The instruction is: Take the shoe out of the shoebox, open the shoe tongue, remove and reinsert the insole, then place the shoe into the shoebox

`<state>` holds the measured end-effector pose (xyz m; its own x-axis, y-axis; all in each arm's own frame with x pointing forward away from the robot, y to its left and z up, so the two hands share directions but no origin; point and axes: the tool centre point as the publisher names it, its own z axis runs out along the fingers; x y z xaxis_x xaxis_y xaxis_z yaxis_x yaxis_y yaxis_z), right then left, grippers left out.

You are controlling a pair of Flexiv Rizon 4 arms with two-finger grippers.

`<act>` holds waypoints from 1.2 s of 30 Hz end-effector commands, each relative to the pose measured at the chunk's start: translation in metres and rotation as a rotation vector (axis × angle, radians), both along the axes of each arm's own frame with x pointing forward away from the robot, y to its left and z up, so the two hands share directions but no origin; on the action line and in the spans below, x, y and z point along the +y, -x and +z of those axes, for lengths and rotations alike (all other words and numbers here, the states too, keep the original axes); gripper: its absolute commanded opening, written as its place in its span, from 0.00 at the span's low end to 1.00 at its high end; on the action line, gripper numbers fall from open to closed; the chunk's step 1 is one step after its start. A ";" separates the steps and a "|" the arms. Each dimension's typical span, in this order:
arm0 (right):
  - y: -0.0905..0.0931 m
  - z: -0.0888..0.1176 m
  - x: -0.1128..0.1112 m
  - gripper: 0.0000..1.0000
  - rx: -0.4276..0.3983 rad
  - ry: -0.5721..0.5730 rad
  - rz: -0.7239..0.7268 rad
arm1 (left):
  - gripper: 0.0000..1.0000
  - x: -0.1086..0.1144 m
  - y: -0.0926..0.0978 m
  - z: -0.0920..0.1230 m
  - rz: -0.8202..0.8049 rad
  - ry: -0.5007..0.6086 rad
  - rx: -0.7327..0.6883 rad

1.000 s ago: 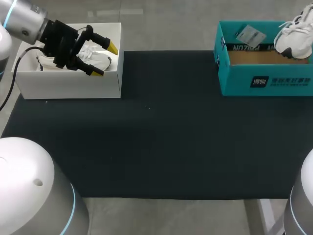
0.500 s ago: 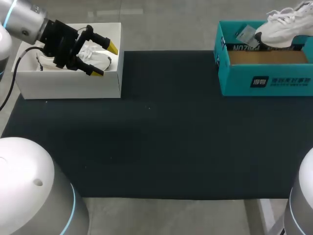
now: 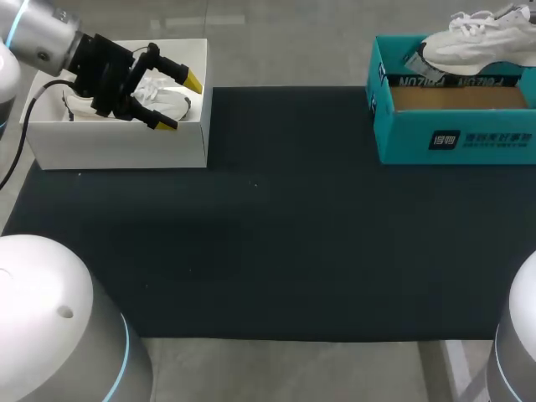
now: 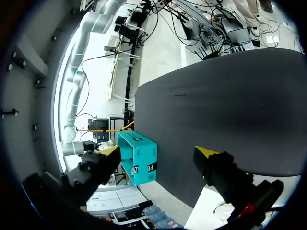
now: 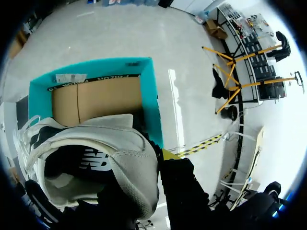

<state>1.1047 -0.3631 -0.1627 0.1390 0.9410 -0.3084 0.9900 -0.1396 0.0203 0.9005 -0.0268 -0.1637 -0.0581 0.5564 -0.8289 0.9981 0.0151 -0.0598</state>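
The right gripper [image 5: 158,160] had the white shoe [image 3: 473,46] pinched at what looked like the heel. The shoe hung lengthwise, left to right, over the back rim of the teal shoebox [image 3: 456,126] in the upper right. The left gripper [image 3: 172,102] was way off in the upper left, fingers spread over a white box [image 3: 117,146]. So the right arm was clearly the one to use.

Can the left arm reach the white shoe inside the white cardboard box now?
Probably yes: the open left tool hangs right above the white shoe in the lidless white cardboard box.
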 end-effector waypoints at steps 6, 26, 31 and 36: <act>-0.002 0.002 -0.003 0.00 0.007 0.005 0.031 | 1.00 0.000 0.000 0.000 -0.001 -0.002 0.000; 0.001 -0.007 0.000 0.00 -0.016 -0.005 -0.020 | 1.00 0.000 0.000 0.000 -0.001 -0.002 0.000; 0.005 -0.032 0.001 0.00 -0.019 -0.031 -0.112 | 1.00 0.000 0.000 0.000 -0.001 -0.002 0.000; 0.006 -0.048 0.000 0.00 -0.073 -0.013 -0.152 | 1.00 0.000 0.000 0.000 -0.001 -0.002 0.000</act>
<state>1.1035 -0.3636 -0.2005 0.2926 0.9151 -0.2775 0.9559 -0.2876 0.0595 0.9005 -0.0268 -0.1637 -0.0580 0.5565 -0.8289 0.9981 0.0150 -0.0597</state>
